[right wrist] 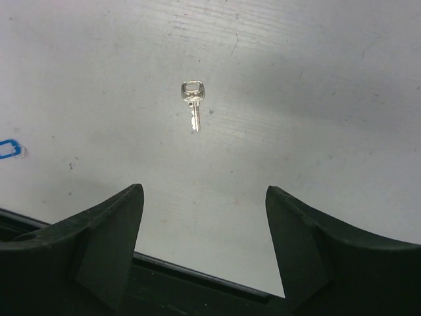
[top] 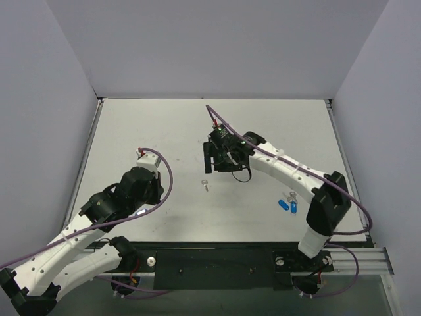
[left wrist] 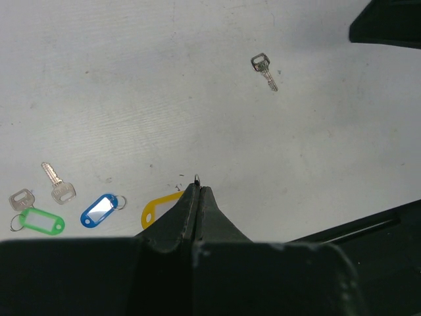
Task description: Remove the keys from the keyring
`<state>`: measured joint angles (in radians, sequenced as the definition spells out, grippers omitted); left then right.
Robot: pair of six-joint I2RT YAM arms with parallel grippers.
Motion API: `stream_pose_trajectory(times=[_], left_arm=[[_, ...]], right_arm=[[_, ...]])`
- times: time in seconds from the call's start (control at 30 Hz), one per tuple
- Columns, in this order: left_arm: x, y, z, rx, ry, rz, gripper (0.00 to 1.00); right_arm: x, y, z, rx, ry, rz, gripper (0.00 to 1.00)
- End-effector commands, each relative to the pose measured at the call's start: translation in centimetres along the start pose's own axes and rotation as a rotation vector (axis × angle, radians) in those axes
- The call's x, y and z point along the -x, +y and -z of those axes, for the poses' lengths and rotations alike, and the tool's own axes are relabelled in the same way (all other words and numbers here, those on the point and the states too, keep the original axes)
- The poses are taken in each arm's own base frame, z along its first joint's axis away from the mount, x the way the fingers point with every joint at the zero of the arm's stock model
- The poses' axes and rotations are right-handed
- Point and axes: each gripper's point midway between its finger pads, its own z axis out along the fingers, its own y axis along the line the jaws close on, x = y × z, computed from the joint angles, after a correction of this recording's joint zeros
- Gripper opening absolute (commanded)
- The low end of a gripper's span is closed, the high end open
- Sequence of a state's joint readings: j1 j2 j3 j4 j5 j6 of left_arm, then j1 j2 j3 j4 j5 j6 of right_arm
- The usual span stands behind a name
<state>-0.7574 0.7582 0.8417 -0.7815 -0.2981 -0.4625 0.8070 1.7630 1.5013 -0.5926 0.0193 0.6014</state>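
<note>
- The small silver-grey metal key (right wrist: 191, 99) lies loose on the white table (right wrist: 316, 79), well apart from the thin metal keyring with an oval yellow plastic tag (left wrist: 166, 199).
- The left gripper (left wrist: 197, 197) pinches that ring; the thin wire may slip out.
- The right gripper (right wrist: 204, 197) hangs wide and empty above the key; a low sweep could knock it away.

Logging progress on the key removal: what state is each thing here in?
small silver-grey metal key: off the ring, lying flat on the table.
thin metal keyring with oval yellow plastic tag: no key seen on it, ring pinched at fingertips.
left gripper: shut on the keyring.
right gripper: open, empty, above the key.
</note>
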Motion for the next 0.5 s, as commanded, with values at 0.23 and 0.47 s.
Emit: stream_pose_trajectory(times=[0.23, 0.47], left_arm=[[1.1, -0.6, 0.4, -0.04, -0.045, 0.009, 0.0], [1.8, -0.5, 1.3, -0.059, -0.101, 0.024, 0.0]], right_arm=[[-4.0, -7.6, 12.4, -0.207, -0.347, 0.207, 0.7], [-8.3, -14.8, 14.0, -0.26, -0.45, 0.096, 0.7]])
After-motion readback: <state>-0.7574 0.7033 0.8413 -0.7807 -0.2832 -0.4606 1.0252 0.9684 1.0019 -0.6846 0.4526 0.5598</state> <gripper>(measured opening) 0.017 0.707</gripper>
